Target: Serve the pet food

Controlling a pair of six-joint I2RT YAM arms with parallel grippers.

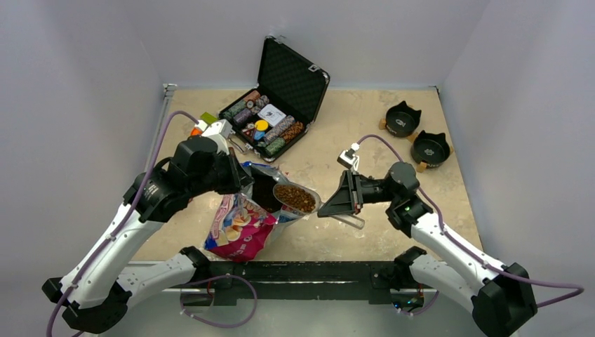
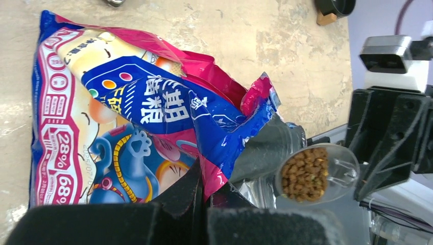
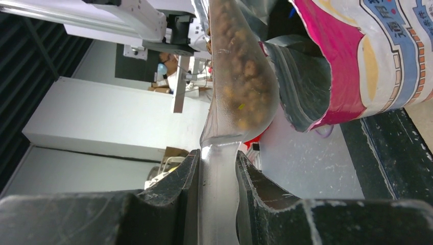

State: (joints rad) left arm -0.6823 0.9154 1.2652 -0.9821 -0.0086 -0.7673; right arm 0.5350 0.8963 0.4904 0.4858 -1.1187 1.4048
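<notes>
From above, the left arm goes up from its base at the near left corner, bends, and reaches in to the top of the bag. The left gripper is pinched tight on the edge of the bag's open mouth. The right arm comes up from the near right corner and points left, with its wrist turned on its side. The right gripper is clamped on the handle of a clear scoop. The pet food fills the scoop, which is just beside the bag's mouth, above the table. An open black case with chips in it sits at the far side. Two black bowls sit at the far right, well apart from the scoop.

From the left wrist, the black fingers are squeezed together on the pink edge of the bag. The bag is pink, blue and white, with a blue cat picture. It has Chinese writing on it, and "28%" and "68%" can be read on its side. The full scoop is to the right, next to the silver inside of the bag.

From the right wrist, two black fingers press on each side of the clear handle. The brown bits fill the scoop's bowl, close to the bag
</notes>
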